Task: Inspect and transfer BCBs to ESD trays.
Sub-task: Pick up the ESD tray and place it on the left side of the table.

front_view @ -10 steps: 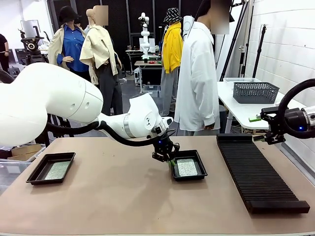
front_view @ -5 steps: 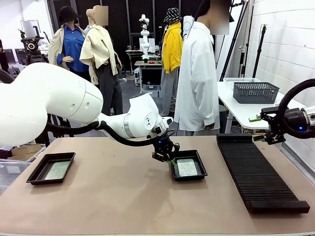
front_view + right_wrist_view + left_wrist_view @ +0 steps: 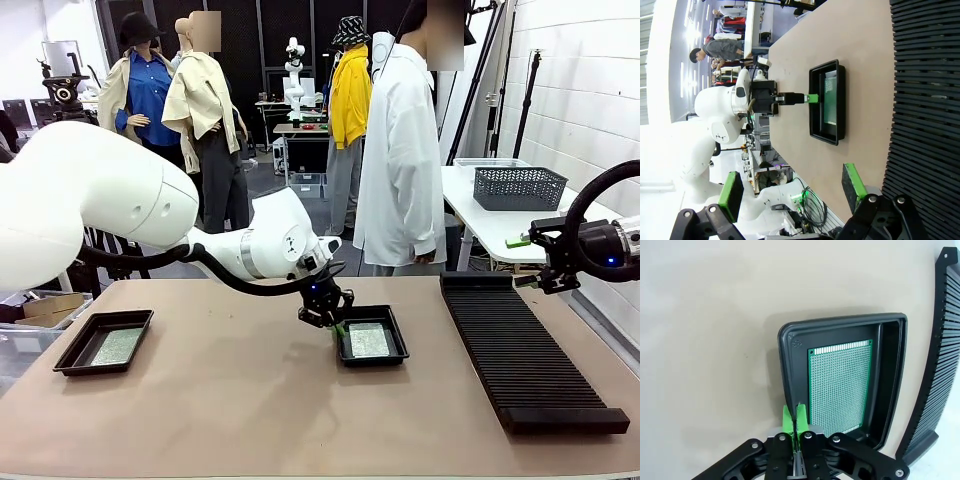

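My left gripper (image 3: 335, 326) has its green pads (image 3: 794, 416) pinched together, right on the near-left rim of the middle ESD tray (image 3: 397, 351). From the front view you can't really tell whether the pads are on the rim or just beside it, the wrist blocks the contact spot. My left wrist view helps more: the pads sit closed on the tray wall (image 3: 790, 360), the thin rim caught between them as far as I can see, though the very bottom of the rim is cut off behind my fingers. That same view shows the BCB (image 3: 840, 385) lying flat on the tray floor, a green perforated board, which in the front view reads as a pale grainy patch (image 3: 369, 340). My right gripper (image 3: 790, 187) is hanging wide open off to the right, holding nothing, above the far end of the long ribbed rack (image 3: 520, 350); its wrist view looks sideways across the table (image 3: 250, 410) at the tray (image 3: 816, 100) and my left arm. The second ESD tray (image 3: 82, 365) sits far left with another board (image 3: 116, 345) in it; I can't make out detail on that one. Compared with a second ago, the middle tray and my left gripper have both slid a bit to the left; the right arm hasn't budged.
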Available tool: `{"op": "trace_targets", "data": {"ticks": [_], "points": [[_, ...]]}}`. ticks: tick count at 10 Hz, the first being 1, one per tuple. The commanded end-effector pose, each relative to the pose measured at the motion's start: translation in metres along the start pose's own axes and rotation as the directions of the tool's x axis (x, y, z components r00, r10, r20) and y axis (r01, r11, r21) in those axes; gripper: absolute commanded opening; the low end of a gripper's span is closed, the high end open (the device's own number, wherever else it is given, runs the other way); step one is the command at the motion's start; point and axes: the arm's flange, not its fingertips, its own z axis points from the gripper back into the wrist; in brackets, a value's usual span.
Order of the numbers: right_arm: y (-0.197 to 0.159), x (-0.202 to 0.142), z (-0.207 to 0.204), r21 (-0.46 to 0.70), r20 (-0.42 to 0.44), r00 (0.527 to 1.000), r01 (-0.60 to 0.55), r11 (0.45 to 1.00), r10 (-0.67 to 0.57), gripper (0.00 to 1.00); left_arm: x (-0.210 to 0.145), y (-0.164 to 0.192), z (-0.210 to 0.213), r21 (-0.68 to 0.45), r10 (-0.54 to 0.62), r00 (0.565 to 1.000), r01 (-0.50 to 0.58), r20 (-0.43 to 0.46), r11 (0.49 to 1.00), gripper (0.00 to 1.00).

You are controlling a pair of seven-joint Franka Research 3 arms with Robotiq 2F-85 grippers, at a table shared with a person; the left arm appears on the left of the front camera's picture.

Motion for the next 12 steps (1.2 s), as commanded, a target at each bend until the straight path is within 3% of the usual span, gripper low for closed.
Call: {"op": "trace_targets", "data": {"ticks": [1,4,12], "points": [[0.0,0.0,0.0,-0.001,0.002,1.0,0.001,1.0,-0.001,1.0,-0.013,0.023,0.013,-0.012,-0.062,0.998,0.062,-0.024,0.998,0.0],[0.0,0.0,0.0,-0.001,0.002,1.0,0.001,1.0,-0.001,1.0,-0.014,0.054,0.026,-0.022,-0.109,0.994,0.109,-0.013,0.994,0.0],[0.0,0.0,0.0,-0.001,0.002,1.0,0.001,1.0,-0.001,1.0,-0.017,0.132,0.053,-0.064,-0.11,0.994,0.111,0.02,0.992,0.0]]}}
